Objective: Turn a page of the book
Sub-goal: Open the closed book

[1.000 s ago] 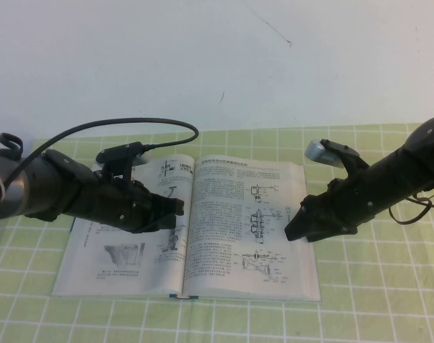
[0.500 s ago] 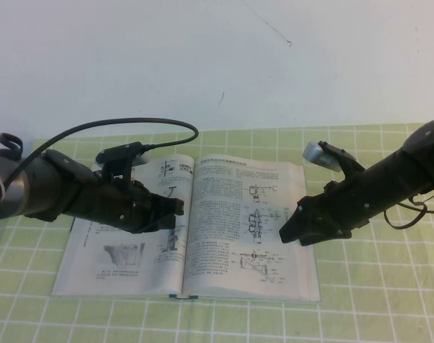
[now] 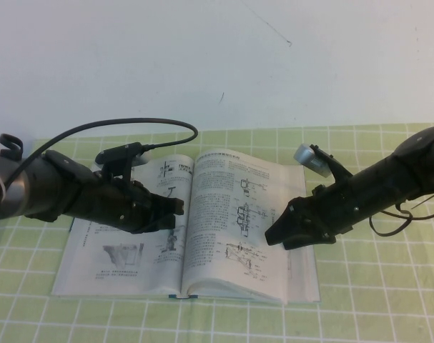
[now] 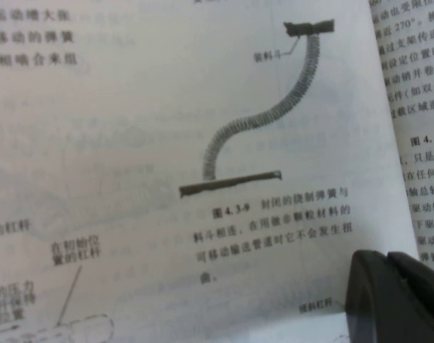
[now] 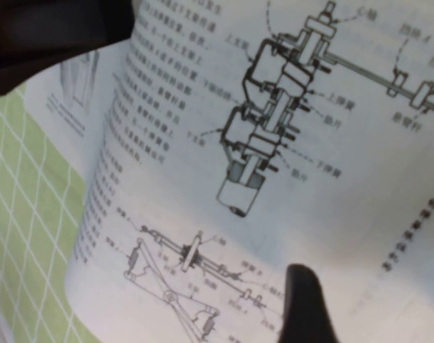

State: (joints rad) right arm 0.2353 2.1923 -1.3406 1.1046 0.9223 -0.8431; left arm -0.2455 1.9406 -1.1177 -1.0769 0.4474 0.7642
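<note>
book: open flat, spine running away from robot (long axis across bench)
page: right leaf bowed, outer edge lifted
right gripper: on page, fingers spread wide
left gripper: on left leaf, fingers can't tell

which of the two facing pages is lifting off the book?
The right-hand page under the right gripper: it bows up, baring the next leaf along its outer edge. The left-hand page lies flat on the book beneath the left gripper.
</note>
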